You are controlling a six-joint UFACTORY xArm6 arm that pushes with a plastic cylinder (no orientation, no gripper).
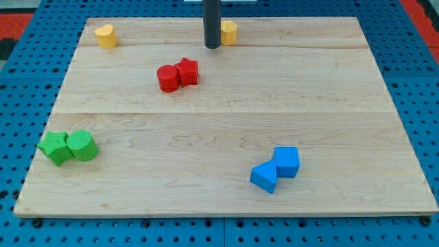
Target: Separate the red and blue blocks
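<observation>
Two red blocks, a cylinder (167, 78) touching a star-like piece (187, 71), sit on the pale wood-grain counter (226, 171); blue cube (287, 161) and wedge (264, 178) touch too. My tip (212, 46), a bare rod end effector holding nothing, stands beside a yellow block (229, 31).

Pale wooden board (226, 103) on a blue pegboard surface (27, 62), carrying four pairs of small blocks.

At the view's top left sits a yellow heart-like block (105, 36); a yellow block (229, 31) sits at top centre, just beside my tip (212, 46). A red cylinder (167, 78) touches a red star-like block (187, 71) in the upper middle. A green star-like block (54, 147) touches a green cylinder (82, 145) at the lower left. A blue wedge-like block (264, 177) touches a blue cube (287, 161) at the lower right.
</observation>
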